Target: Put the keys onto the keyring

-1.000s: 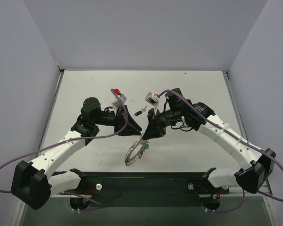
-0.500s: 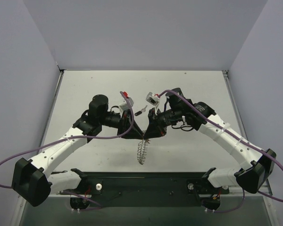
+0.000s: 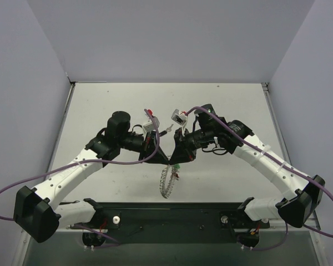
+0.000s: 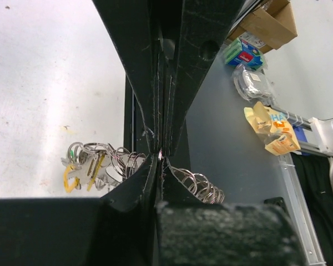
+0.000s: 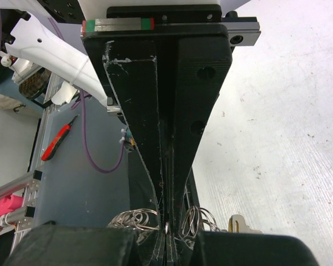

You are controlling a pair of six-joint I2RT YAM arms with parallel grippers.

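Since a second ago, the left arm is being shifted only slightly, and the left tool [image 3: 163,159] is still being held tip to tip with the right tool [image 3: 176,162] above the middle of the desk [image 3: 100,105]. The keyring [image 3: 167,182], earlier hanging slanted towards the left, is now being suspended almost straight below the two tips, clear of the desk. Both tools are being kept pressed together on the coiled rim: in each wrist view a wire turn is being pinched, with coils fanning out to either side. Yellow-headed keys [image 4: 83,172] are being carried among the coils, and a green-headed key [image 3: 176,165] is lying just under the right tool; whether they are threaded cannot be told. A two-handed hold is judged to be established, probably for prising a coil apart, with no loose key yet being gripped.
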